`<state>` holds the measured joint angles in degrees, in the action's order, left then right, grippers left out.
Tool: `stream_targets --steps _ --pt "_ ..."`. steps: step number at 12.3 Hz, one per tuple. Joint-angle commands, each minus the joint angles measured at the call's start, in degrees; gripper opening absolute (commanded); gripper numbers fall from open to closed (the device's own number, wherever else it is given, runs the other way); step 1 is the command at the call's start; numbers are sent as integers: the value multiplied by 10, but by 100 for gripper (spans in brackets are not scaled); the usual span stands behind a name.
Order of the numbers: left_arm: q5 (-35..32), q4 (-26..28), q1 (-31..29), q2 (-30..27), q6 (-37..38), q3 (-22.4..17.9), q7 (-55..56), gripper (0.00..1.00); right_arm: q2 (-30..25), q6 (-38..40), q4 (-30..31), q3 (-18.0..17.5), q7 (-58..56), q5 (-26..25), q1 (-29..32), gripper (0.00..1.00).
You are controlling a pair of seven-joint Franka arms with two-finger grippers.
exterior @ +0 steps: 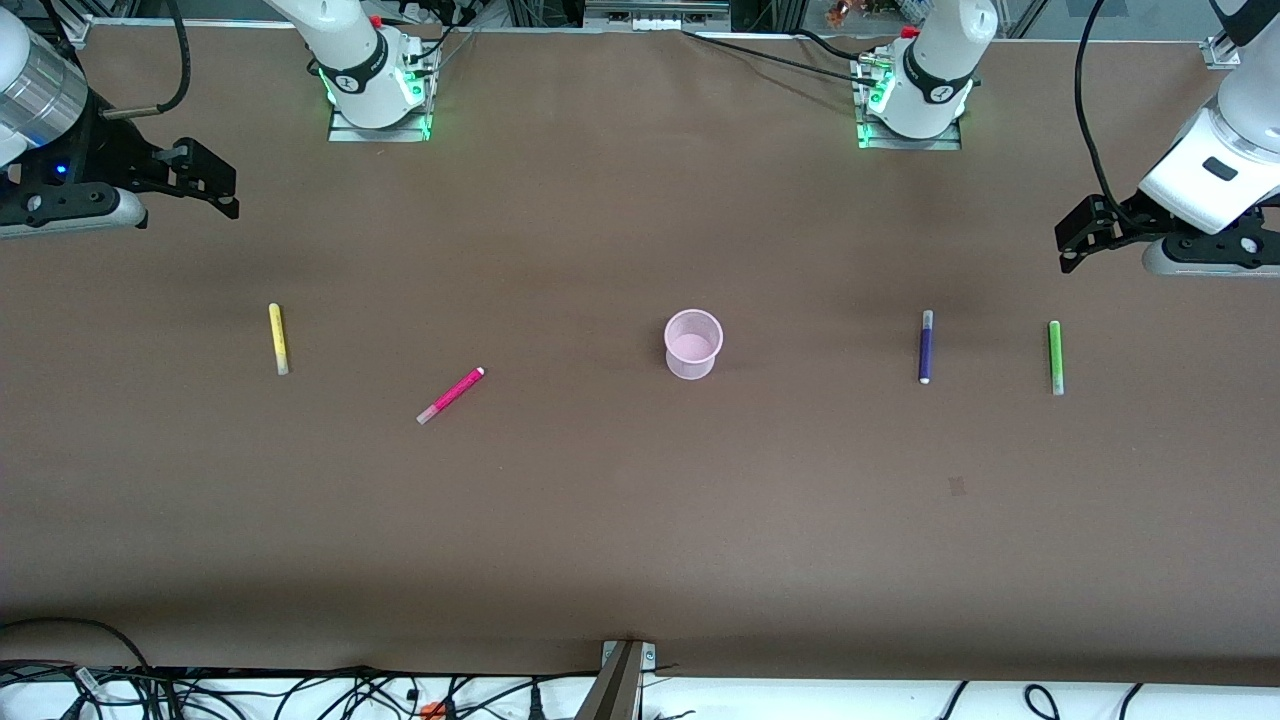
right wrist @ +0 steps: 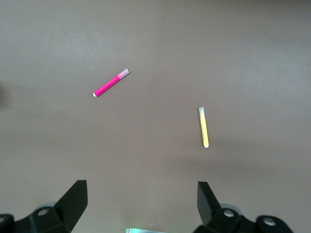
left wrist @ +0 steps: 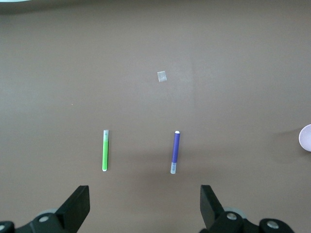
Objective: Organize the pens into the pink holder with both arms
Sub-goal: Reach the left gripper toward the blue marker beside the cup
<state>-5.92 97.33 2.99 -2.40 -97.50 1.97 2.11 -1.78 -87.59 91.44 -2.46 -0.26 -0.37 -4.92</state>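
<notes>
The pink holder (exterior: 693, 343) stands upright and empty at the table's middle. Toward the right arm's end lie the yellow pen (exterior: 278, 339) and the magenta pen (exterior: 450, 395). Both show in the right wrist view, yellow (right wrist: 203, 127) and magenta (right wrist: 111, 82). Toward the left arm's end lie the purple pen (exterior: 925, 346) and the green pen (exterior: 1055, 357). Both show in the left wrist view, purple (left wrist: 175, 151) and green (left wrist: 105, 150), with the holder's rim (left wrist: 306, 138) at the edge. My right gripper (exterior: 234, 192) (right wrist: 142, 201) and left gripper (exterior: 1066, 248) (left wrist: 145, 204) hang open and empty above the table's ends.
The arm bases (exterior: 378, 90) (exterior: 915, 95) stand along the table's edge farthest from the front camera. A small square mark (exterior: 957, 487) (left wrist: 162, 76) lies on the brown table nearer the camera than the purple pen. A metal bracket (exterior: 625, 670) and cables sit at the near edge.
</notes>
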Motion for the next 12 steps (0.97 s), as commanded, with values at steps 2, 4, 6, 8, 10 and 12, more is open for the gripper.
stream_targets --steps 2,4,6,8,10,12 --pt "13 11 4 -12 4 -6 6 100 4 10 -12 0 4 -2 -2 100" --pt "13 11 2 -10 4 -7 5 100 4 10 -12 0 4 -2 -2 100" --pt "13 14 2 -10 4 -6 4 100 3 11 -13 0 4 -2 -2 100" --pt "14 14 2 -10 5 -6 3 100 4 11 -13 0 5 -2 -2 100" --pt "26 15 -3 -5 24 -1 6 100 4 11 -13 0 5 -2 -2 100" --pt "33 15 -3 -5 30 -1 3 100 4 11 -13 0 5 -2 -2 100"
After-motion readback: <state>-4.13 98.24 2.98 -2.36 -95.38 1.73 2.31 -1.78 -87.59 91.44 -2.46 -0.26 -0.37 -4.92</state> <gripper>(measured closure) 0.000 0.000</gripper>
